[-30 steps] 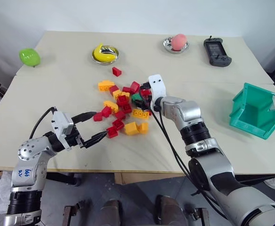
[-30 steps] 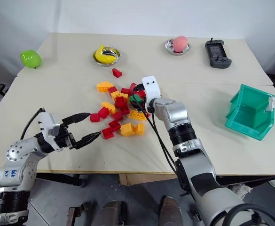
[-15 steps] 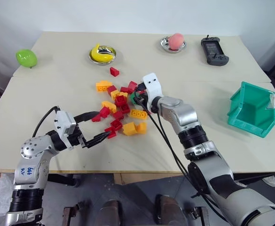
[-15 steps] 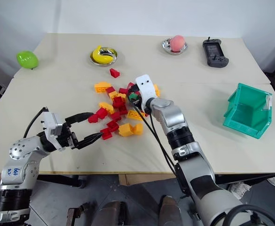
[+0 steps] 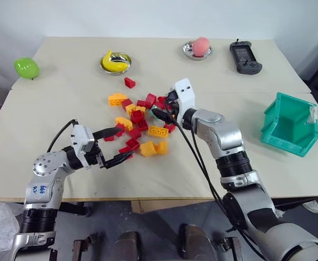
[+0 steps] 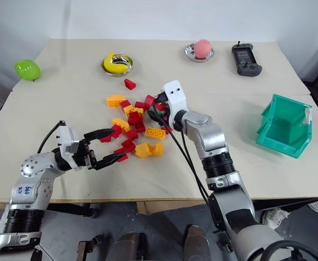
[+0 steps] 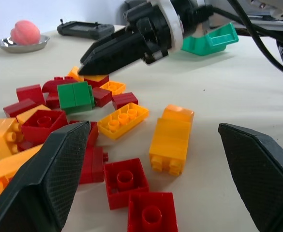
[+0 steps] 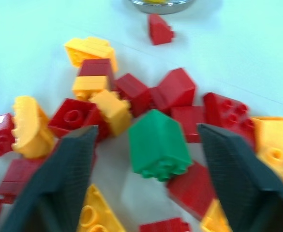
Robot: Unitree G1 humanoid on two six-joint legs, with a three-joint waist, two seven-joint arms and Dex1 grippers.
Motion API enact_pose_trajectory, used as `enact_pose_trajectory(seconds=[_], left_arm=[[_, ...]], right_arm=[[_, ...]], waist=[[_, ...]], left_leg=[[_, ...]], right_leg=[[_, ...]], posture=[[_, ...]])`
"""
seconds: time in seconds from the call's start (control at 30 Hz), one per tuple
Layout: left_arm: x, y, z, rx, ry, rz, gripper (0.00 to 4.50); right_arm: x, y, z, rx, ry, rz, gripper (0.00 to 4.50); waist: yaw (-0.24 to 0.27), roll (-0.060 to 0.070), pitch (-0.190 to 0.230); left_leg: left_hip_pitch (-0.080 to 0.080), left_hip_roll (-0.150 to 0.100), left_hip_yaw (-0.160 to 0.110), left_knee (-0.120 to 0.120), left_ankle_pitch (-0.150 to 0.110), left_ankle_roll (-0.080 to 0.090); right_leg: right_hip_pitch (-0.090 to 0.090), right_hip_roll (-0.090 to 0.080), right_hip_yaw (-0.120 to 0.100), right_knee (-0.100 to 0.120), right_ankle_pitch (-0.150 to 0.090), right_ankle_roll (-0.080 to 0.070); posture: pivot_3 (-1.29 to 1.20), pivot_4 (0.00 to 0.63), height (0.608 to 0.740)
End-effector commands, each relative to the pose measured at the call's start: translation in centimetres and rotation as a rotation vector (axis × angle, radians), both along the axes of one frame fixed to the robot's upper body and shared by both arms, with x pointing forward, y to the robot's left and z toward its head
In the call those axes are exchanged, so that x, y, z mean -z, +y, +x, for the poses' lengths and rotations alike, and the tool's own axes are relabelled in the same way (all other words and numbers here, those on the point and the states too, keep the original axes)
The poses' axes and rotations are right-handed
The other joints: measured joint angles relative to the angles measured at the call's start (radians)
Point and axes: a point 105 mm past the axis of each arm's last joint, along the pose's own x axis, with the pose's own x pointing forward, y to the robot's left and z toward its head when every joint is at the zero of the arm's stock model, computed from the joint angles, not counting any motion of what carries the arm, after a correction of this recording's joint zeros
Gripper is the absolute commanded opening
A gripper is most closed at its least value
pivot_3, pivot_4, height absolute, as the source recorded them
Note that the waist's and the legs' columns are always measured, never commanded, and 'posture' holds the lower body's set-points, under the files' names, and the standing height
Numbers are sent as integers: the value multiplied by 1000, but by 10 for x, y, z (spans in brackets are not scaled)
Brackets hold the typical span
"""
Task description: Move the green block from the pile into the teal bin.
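The right end effector [image 8: 146, 193] is hovering over the pile [image 5: 139, 122] with its two black fingers [image 8: 59, 183] spread wide; the green block [image 8: 158, 145] is lying between them, apart from both, resting on red bricks. In the left wrist view the green block [image 7: 76, 95] is sitting on its side just below the tips of the right end effector [image 7: 90, 65] — not pinched. The left end effector [image 5: 118, 147] is poised level at the near edge of the pile, its fingers [image 7: 49, 179] also spread, with red and orange bricks lying between them and none gripped. The teal bin [image 5: 289, 124] is standing well apart from the pile on the counter [image 5: 66, 98], at its right side, its cut-down front facing the robot. Along the far edge are lying a steel bowl with a banana [image 5: 115, 61], a second bowl with a peach [image 5: 201, 47], a black handheld controller [image 5: 244, 56] and — at far left — a lime-green fruit [image 5: 26, 68].
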Motion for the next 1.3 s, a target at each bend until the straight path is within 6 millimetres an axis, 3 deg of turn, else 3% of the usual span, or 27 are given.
enact_pose_trajectory(seconds=[0.03, 0.47, 0.77, 0.83, 0.93, 1.0, 1.17, 1.3], left_arm=[[-6, 3, -2, -5, -39, 1, 4500], [-2, 5, -8, -42, -36, -8, 4500], [-4, 7, -8, -53, -45, -6, 4500], [-5, 1, -7, -35, -48, -14, 4500], [-6, -13, -6, 1, -50, -33, 4500], [-9, -24, -3, 21, -55, -63, 4500], [-20, -57, 5, 46, -93, -150, 4500], [-21, -98, 12, 130, -59, -187, 4500]], right_arm=[[-6, 14, -3, -78, -121, -145, 4483], [12, 18, 33, -14, -195, -388, 4483], [9, 18, 39, 2, -194, -366, 1518], [1, 11, 40, 9, -219, -336, 1509], [-27, -3, 37, 12, -330, -231, 1509], [-47, -21, 26, 2, -394, -128, 1509], [-95, -100, -13, 144, -524, 73, 1509], [-106, -202, -53, 463, -546, -14, 1509]], waist=[[0, 0, 0], [-4, 0, 0], [-5, 0, 0], [-4, 0, 0], [4, 0, 0], [7, 0, 0], [33, 0, 0], [60, 0, 0]], left_leg=[[0, 0, 0, 0, 0, 0], [0, 0, 1, 0, 0, 0], [0, 1, 1, 0, 0, 0], [0, 1, 1, 0, 0, 0], [0, 1, 1, 0, 0, 0], [0, 0, 1, 1, 0, 0], [-1, 0, 1, 1, 0, 0], [-2, 0, 1, 2, 0, 0]], right_leg=[[0, 0, 0, 0, 0, 0], [-1, 0, 1, 0, 0, 0], [-1, 0, 1, 0, 0, 0], [-1, 0, 1, 0, 0, -1], [-1, 0, 1, 0, 0, 0], [0, 0, 0, 0, 0, -1], [0, 0, 0, -1, 0, -1], [0, 0, 0, -1, 0, 0]], posture=[[0, 150, 740], [0, 150, 740], [0, 150, 740], [0, 150, 740], [0, 150, 740], [0, 150, 740], [0, 150, 740], [0, 150, 740]])
